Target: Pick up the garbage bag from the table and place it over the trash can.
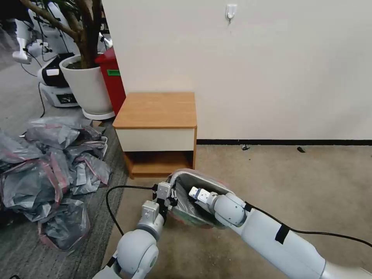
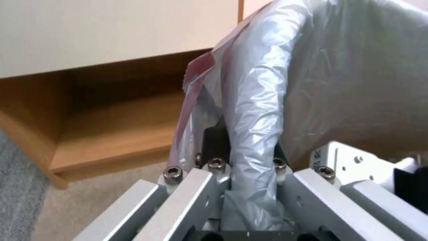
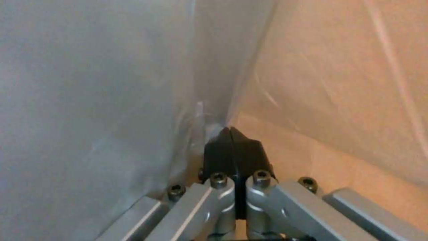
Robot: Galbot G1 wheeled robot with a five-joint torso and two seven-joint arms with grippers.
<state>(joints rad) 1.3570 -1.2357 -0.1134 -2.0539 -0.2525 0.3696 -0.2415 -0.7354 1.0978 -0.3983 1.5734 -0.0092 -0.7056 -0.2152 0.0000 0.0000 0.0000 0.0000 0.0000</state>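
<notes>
The trash can (image 1: 205, 181) stands on the carpet just in front of the table (image 1: 155, 110), whose top is bare. The grey garbage bag (image 1: 185, 209) with its pink band lines the can and folds over its rim. At the can's left rim, my left gripper (image 1: 171, 199) is shut on a fold of the bag (image 2: 254, 110); the plastic runs up between its fingers (image 2: 214, 144). My right gripper (image 1: 192, 195) reaches down inside the can. There it is shut (image 3: 229, 134), its black pads together, with its tips against the bag's inner wall (image 3: 111, 83).
A heap of similar grey-and-pink bags (image 1: 50, 166) lies on the floor to the left. Behind it stand a white plant pot (image 1: 89, 85) and a red bin (image 1: 112, 77). A black cable (image 1: 110, 205) loops by my left arm. Open carpet (image 1: 294, 178) lies to the right.
</notes>
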